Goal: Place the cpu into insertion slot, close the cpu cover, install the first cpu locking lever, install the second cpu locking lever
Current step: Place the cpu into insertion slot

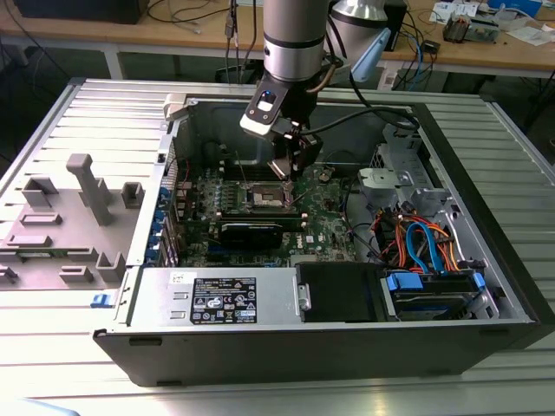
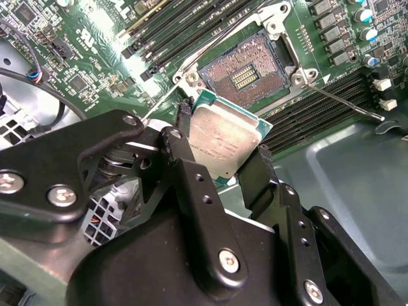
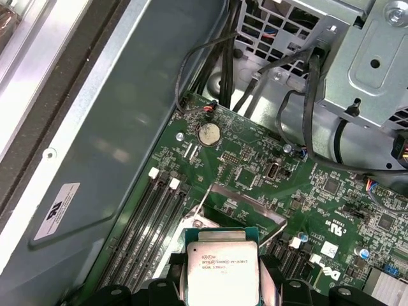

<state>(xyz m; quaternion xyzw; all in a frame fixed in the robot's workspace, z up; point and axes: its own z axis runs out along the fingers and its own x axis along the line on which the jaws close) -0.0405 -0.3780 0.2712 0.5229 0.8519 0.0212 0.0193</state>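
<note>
Pinching square silvery cpu (image 2: 223, 137), black tool (image 2: 220, 145)

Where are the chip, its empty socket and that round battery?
chip (image 2: 223, 143): second wrist view, middle of its metal top.
socket (image 2: 247, 71): second wrist view, its pin-covered centre.
round battery (image 3: 209, 133): first wrist view, its flat face.

We find even, diffuse overhead light in the exterior view. The ribbed table (image 1: 52, 113) reads bright, while the inside of the computer case (image 1: 260, 355) is dimmer and shadowed. In both wrist views the cpu (image 2: 220, 143) (image 3: 221, 268) shows a soft sheen without hard glare. The case wall (image 3: 115, 146) carries pale reflections.
</note>
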